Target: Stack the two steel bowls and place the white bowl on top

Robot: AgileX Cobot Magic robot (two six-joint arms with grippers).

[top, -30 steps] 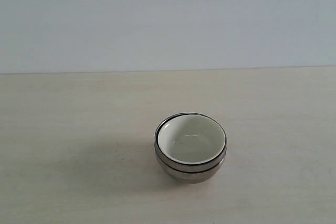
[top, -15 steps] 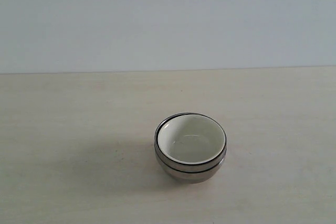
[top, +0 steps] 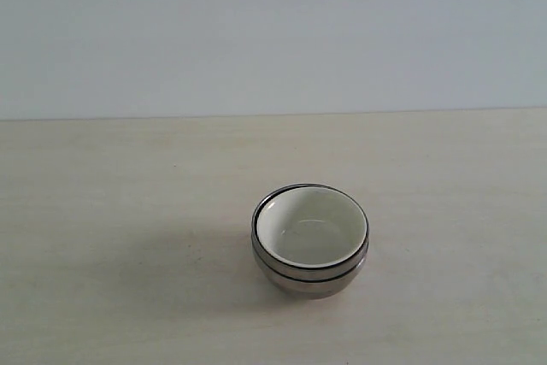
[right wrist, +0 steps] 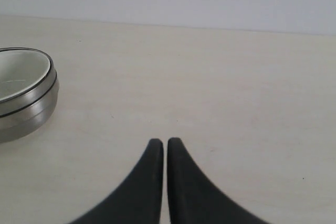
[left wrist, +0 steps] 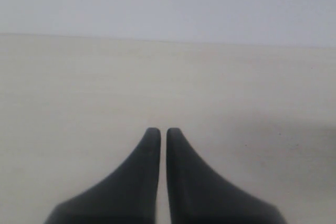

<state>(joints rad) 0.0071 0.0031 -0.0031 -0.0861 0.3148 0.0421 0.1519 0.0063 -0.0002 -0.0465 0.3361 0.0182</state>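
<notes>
The two steel bowls (top: 309, 278) stand nested on the pale wooden table, just right of centre in the exterior view. The cream-white bowl (top: 311, 226) sits inside the upper one. The same stack appears at the edge of the right wrist view: steel bowls (right wrist: 31, 107), white bowl (right wrist: 20, 74). My right gripper (right wrist: 165, 141) is shut and holds nothing, well apart from the stack over bare table. My left gripper (left wrist: 163, 131) is shut too, empty, with only table before it. Neither gripper appears in the exterior view.
The light wooden table (top: 128, 211) runs back to a plain pale wall (top: 273, 32). Nothing but the bowl stack stands on it in any view.
</notes>
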